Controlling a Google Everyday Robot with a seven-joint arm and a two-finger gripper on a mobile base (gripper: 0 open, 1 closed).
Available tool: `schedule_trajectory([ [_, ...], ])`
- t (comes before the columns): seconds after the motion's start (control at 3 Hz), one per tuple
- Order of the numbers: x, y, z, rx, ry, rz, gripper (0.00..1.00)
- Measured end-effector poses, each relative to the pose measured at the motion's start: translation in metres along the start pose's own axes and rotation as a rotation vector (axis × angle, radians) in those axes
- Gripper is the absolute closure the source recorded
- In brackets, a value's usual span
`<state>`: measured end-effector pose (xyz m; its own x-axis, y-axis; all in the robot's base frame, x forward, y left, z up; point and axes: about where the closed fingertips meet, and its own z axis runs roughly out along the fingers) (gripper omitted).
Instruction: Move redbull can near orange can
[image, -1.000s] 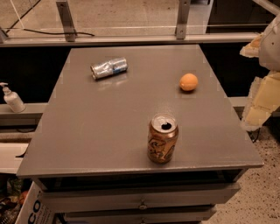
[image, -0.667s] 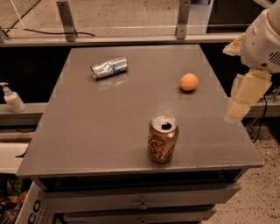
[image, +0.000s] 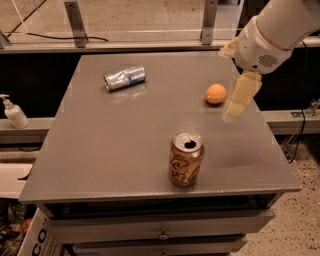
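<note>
Pincer (image: 235, 104) over the surface's (image: 107, 150) right side.
Redbull can (image: 125, 78) laid at the back, orange can (image: 186, 160) stood in front; pincer's state cannot be told.

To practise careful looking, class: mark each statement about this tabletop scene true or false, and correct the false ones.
1. The redbull can lies on its side toward the far left of the table. True.
2. The orange can touches the redbull can. False: the two are well apart, and the orange can stands upright near the front edge.
3. The gripper is on the redbull can. False: it hangs over the right side of the table, close to the orange fruit and far from that can.
4. The orange fruit sits on the table, to the right of both cans. True.
</note>
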<state>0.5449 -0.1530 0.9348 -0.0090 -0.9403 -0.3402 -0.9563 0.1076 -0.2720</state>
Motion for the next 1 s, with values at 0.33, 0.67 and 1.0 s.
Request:
schedule_trajectory([
  [0.33,-0.025,-0.035,0.025,0.000,-0.037,-0.062,0.00],
  [0.67,-0.025,-0.035,0.025,0.000,-0.037,-0.062,0.00],
  [1.0,-0.037,-0.041,0.035,-0.005,-0.068,-0.097,0.00],
])
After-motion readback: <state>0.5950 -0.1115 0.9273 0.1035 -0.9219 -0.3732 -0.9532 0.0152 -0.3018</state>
